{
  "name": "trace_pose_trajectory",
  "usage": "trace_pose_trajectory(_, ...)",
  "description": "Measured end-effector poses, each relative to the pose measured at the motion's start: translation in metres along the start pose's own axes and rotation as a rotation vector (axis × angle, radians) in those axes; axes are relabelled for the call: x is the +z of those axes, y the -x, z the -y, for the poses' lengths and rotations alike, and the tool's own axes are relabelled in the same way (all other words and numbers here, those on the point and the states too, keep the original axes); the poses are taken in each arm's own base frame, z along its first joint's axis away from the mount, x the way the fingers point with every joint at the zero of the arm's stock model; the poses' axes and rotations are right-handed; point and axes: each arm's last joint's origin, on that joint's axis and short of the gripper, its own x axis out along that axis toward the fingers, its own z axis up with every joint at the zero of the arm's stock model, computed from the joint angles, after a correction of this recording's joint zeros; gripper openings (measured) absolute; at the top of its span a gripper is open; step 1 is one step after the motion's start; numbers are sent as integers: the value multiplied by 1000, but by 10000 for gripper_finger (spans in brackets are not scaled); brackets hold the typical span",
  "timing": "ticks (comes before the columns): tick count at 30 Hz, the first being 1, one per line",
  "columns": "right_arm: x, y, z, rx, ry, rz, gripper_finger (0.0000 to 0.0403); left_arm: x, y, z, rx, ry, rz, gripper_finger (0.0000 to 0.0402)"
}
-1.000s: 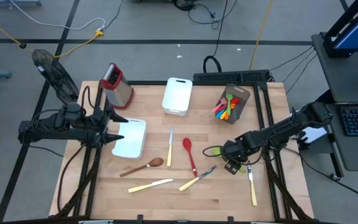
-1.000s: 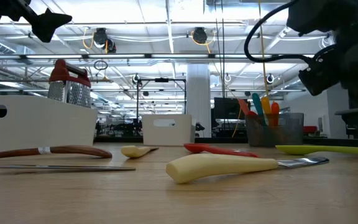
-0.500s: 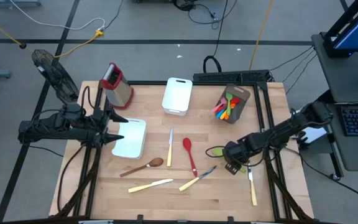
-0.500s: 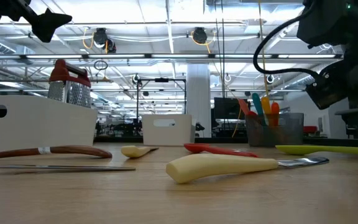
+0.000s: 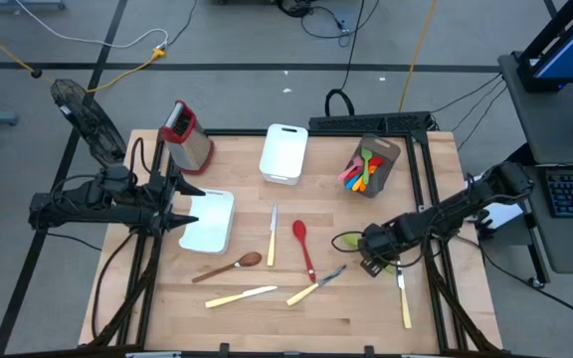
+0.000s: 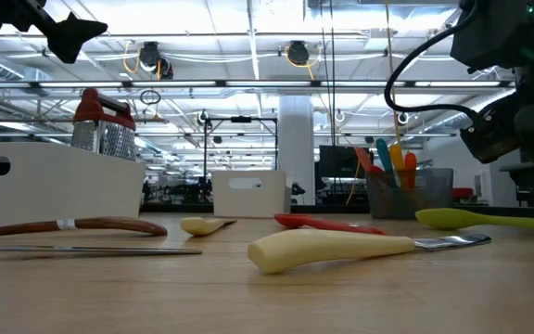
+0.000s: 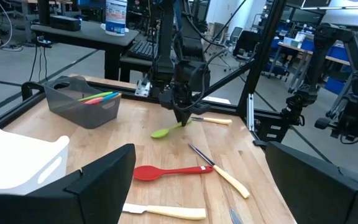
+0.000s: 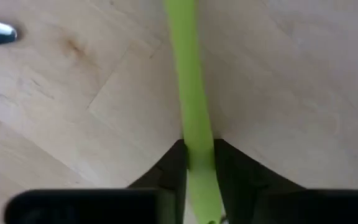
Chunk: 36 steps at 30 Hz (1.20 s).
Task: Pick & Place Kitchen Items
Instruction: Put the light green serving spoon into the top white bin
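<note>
lime-green spoon (image 7: 165, 131), red spoon (image 5: 302, 245) (cream-handled knives (image 5: 240, 295)), pale wood table (image 5: 267, 318)

A lime-green spoon (image 7: 166, 130) rests on the table, a gripper closing on its handle. Flat on the wood lie a red spoon (image 5: 303, 247), a wooden spoon (image 5: 229, 267) and four cream-handled knives (image 5: 240, 295), spread apart.

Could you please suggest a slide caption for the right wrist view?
Right hand closing on the yellow-green spoon's handle on the wooden table.
</note>
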Motion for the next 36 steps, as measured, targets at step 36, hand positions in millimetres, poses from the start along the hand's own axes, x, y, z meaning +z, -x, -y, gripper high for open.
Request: trace_pose_trajectory(36, 5, 38, -29, 417, 33, 178, 40, 10, 1, 2, -22, 7, 105, 367)
